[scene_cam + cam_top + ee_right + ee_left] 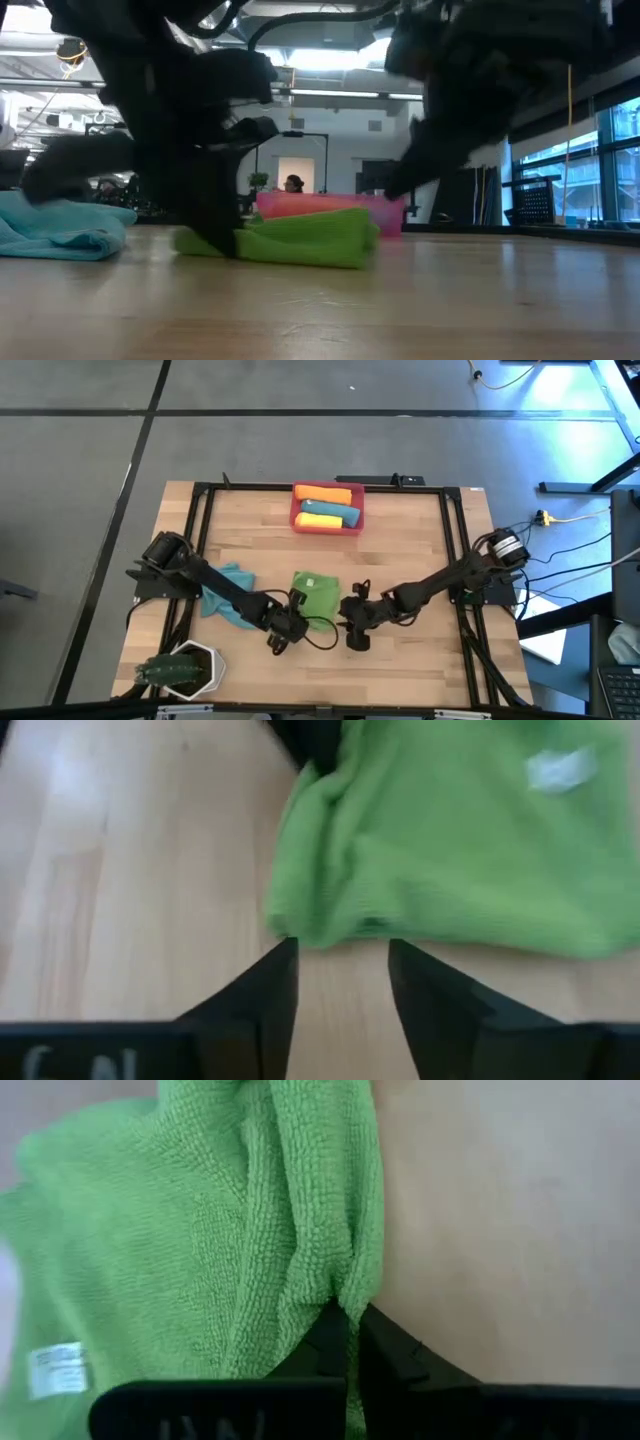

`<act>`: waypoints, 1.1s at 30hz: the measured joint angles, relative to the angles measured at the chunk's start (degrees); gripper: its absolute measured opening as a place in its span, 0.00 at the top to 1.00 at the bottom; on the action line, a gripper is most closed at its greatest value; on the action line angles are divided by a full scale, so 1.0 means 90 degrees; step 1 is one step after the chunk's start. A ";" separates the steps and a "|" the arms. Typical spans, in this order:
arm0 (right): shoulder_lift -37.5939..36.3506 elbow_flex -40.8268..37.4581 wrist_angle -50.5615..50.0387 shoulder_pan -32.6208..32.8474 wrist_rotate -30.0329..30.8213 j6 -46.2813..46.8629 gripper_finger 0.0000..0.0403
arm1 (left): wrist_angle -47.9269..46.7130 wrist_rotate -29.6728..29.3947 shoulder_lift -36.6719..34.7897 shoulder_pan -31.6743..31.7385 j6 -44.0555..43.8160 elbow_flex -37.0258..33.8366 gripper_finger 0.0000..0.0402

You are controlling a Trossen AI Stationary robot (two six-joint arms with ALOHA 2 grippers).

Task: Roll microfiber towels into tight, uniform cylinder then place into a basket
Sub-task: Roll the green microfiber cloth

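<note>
At the near middle of the bench (400,660), my left gripper (292,622) sat low with its fingers (330,1342) pinched together on an edge fold of the green towel (317,596). Left wrist view confirmed it: dark tips closed tight, a ridge of green cloth caught between them. White label (58,1368) showed on the towel's surface.

My right gripper (352,622) lay just beside the towel's other edge, fingers (262,995) apart, bare wood between them, nothing held. Its tips pointed at the crumpled green edge, close to it; I could not tell if they touched.

Green towel lay bunched and partly folded, flat on the bench between the two grippers. Low view showed it as a thick, low heap.

Teal-blue towel (228,592) lay crumpled under the left arm, on that side of the green one and apart from it.

Basket (326,523) stood at the far edge of the bench, centre. Inside, an orange roll (322,492) at the back, a teal-blue roll in the middle, and a third roll, yellow, at the front, lying side by side.

White hexagonal pot (186,668) with a green plant stood at the near left corner, well apart from the work.
</note>
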 joint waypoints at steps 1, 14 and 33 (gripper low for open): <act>-0.0049 0.0003 0.0017 0.0059 0.0124 -0.0118 0.59 | -0.0005 0.0200 -0.0052 0.0021 -0.0079 -0.0005 1.00; -0.0013 0.0023 0.1221 0.0878 0.0839 -0.2085 0.57 | 0.0252 0.2235 -0.0313 0.0595 -0.0880 0.0006 1.00; 0.0942 0.0031 0.1975 0.1144 0.2145 -0.3163 0.42 | 0.0872 0.4446 -0.0364 0.1766 -0.1716 -0.0044 1.00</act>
